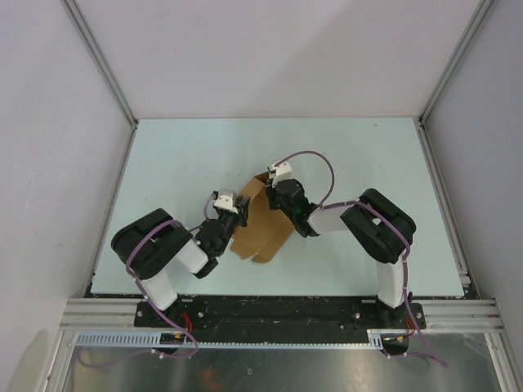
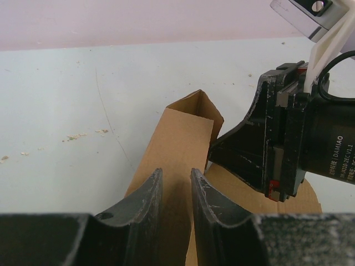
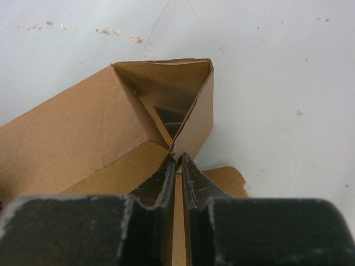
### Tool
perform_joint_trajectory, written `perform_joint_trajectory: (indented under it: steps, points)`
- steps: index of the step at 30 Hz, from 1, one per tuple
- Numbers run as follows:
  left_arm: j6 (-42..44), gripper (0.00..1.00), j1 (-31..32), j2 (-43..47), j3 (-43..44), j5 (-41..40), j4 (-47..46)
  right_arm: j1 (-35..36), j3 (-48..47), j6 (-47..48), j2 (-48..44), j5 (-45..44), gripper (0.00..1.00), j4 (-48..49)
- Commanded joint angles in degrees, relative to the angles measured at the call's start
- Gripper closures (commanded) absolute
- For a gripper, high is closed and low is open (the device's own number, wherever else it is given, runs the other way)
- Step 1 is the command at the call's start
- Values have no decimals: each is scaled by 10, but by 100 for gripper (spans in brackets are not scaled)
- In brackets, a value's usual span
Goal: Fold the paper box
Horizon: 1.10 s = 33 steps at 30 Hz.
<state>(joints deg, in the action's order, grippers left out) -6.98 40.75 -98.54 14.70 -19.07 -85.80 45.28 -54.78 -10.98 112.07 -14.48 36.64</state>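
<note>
The paper box (image 1: 260,227) is tan cardboard lying mid-table, partly folded into a tube. In the right wrist view its open end (image 3: 166,94) forms a triangle. My right gripper (image 3: 177,159) is shut on a thin upright edge of the paper box where two panels meet, and sits over the box's far end (image 1: 276,196). My left gripper (image 2: 176,173) points sideways at a panel of the box at its left side (image 1: 243,214). Its jaws stand a little apart, with only the flat panel showing in the gap. The right gripper's finger (image 2: 238,147) reaches the box from the right.
The pale table (image 1: 180,163) is bounded by white walls and aluminium posts (image 1: 102,61). A metal rail (image 1: 286,310) runs along the near edge by both arm bases. Small crumbs (image 2: 75,136) lie on the table left of the box.
</note>
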Motion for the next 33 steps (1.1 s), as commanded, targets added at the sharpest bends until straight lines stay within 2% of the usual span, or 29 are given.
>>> perform_joint_trajectory:
  steps: [1,12,28,29,33]
  points:
    - [-17,68,2,-26,-10,11,92,11,-20,-17,4,34,89,26]
    - [-17,68,2,-30,-9,13,91,20,-21,-8,-20,24,90,-15]
    - [-15,68,2,-37,-5,12,92,25,-8,14,-59,-19,97,-62]
    - [-15,68,2,-38,-5,12,92,24,-6,15,-60,-19,97,-62]
    - [-15,68,2,-39,-4,11,92,21,-4,15,-58,-18,84,-61]
